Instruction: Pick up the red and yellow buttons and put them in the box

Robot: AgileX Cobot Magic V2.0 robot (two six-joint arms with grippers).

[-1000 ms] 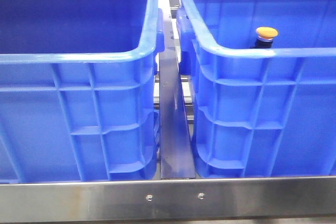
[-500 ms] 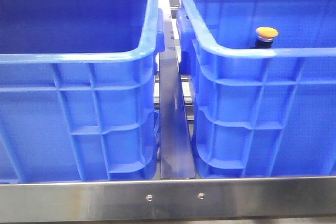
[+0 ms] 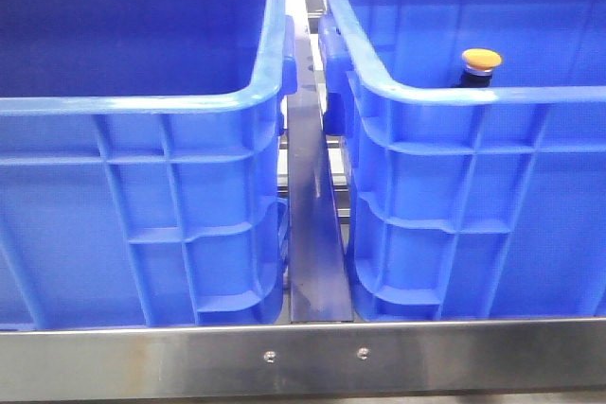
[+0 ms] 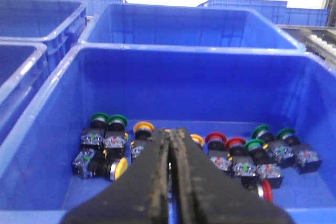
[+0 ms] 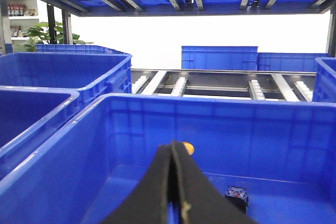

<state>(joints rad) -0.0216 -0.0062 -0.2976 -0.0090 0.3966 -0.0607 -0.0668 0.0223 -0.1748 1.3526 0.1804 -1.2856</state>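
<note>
In the left wrist view a blue crate (image 4: 47,98) holds several push buttons: yellow-capped ones (image 4: 143,128), one on its side (image 4: 119,167), red-capped ones (image 4: 215,138) (image 4: 235,142), and green ones (image 4: 116,120). My left gripper (image 4: 170,132) hangs above them, jaws pressed together and empty. In the right wrist view my right gripper (image 5: 173,144) is shut and empty over another blue crate (image 5: 247,124). An orange-yellow button cap (image 5: 188,148) peeks out just behind its tip. The same yellow button (image 3: 481,61) stands upright in the right crate (image 3: 473,96) in the front view. Neither gripper shows in the front view.
A small black contact block (image 5: 237,195) lies on the right crate's floor. The left crate (image 3: 142,101) in the front view shows no contents from here. A metal rail (image 3: 312,234) runs between the crates. More blue crates and roller shelving (image 5: 210,85) stand behind.
</note>
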